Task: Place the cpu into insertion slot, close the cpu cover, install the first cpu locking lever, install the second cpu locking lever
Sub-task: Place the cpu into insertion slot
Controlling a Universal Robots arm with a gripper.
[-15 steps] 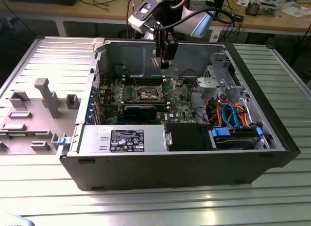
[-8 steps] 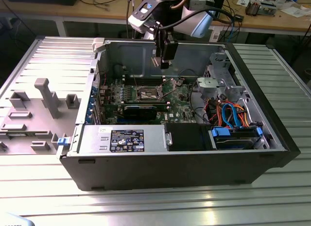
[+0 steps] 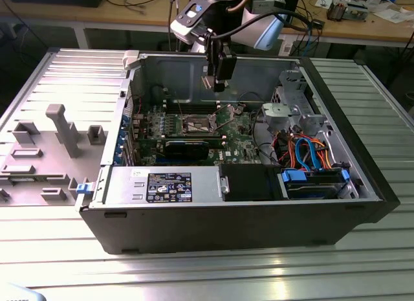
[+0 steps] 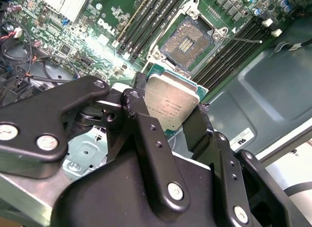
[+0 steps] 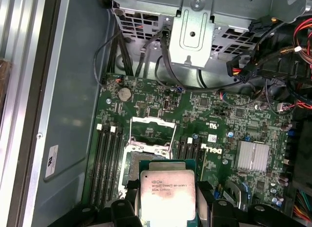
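Observation:
My gripper is shut on the cpu, a flat square chip with a silvery top and green edge, pinched between two black fingers. In the exterior view the gripper hangs above the green board inside the open computer case. The insertion slot lies uncovered below, its dark centre showing. In the first wrist view the cpu overlaps the near part of the insertion slot. The cpu cover, a silvery frame, stands swung open beyond it. A thin locking lever sticks out beside the slot.
Black memory slots flank the socket on both sides. A finned heatsink, loose cables and a metal drive cage crowd the board. The case wall rises behind, and a drive bay with blue and orange cables sits at the exterior view's right.

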